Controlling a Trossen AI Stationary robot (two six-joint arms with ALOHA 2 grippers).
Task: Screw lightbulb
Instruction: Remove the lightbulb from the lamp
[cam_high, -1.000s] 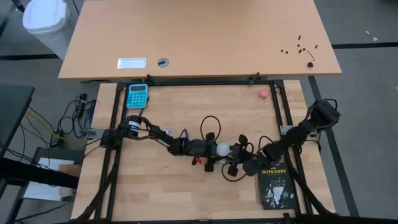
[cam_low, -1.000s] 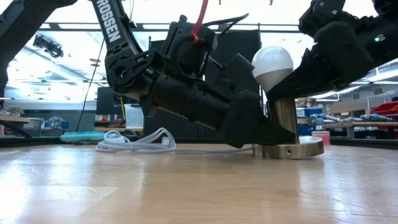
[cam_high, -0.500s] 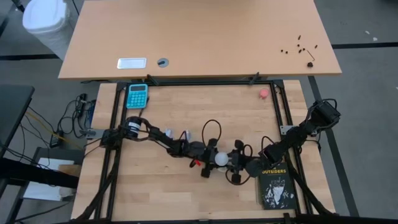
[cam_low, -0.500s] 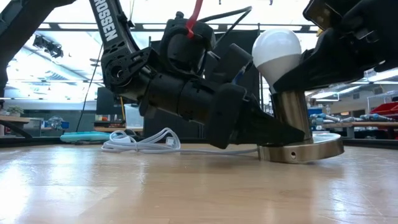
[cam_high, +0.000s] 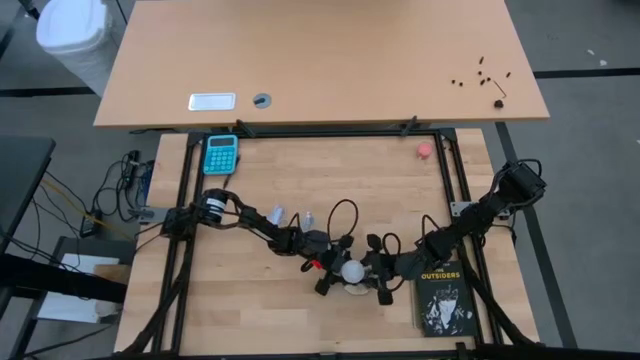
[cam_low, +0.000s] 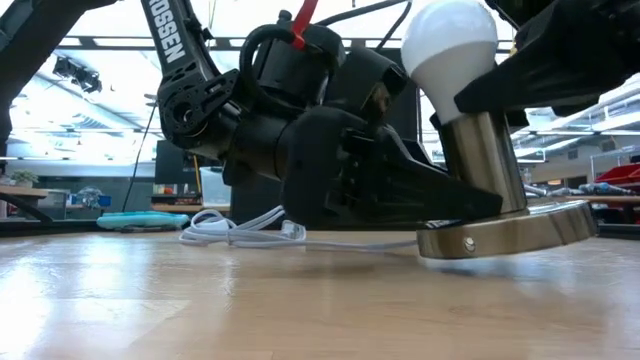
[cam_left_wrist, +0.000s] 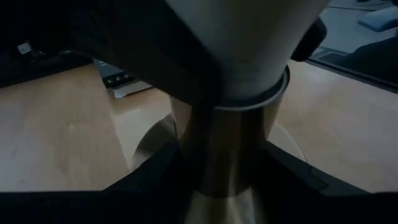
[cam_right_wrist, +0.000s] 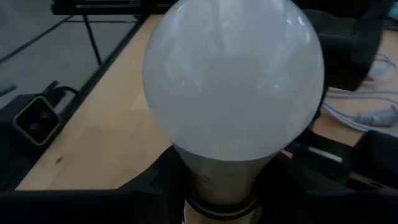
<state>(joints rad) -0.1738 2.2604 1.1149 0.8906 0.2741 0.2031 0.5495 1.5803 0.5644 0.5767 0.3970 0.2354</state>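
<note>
The white frosted lightbulb (cam_high: 352, 270) stands with its base in the brass socket stem (cam_low: 485, 150), which rises from a round silvery disc (cam_low: 515, 232). The bulb fills the right wrist view (cam_right_wrist: 233, 81). My left gripper (cam_high: 335, 273) is shut on the socket stem from the bulb's left. My right gripper (cam_high: 377, 273) is shut on the bulb from its right. The socket's white cord (cam_low: 240, 228) lies on the table behind. My left gripper pinches the brass stem (cam_left_wrist: 227, 155) of the socket between its two fingers, low on the stem just above the disc. The fingers (cam_low: 440, 195) come nearly level from the table's left. The disc sits tilted, its right edge raised. My right gripper pinches the bulb's narrow neck (cam_right_wrist: 217, 177), just above the socket's rim, between its two fingers. The fingers (cam_low: 520, 75) come from the table's right, slanting down. The bulb leans left with the socket.
A black book (cam_high: 441, 297) lies just right of the grippers, near the table's front edge. A teal calculator (cam_high: 221, 153) lies at the far left and a small pink-red round object (cam_high: 425, 150) at the far right. Black frame rails (cam_high: 185, 200) run along the table's sides.
Both grippers have moved toward the table's near edge, keeping their holds, and have carried the socket and bulb with them. The disc stood flat and is now tilted. The cord has trailed after it.
</note>
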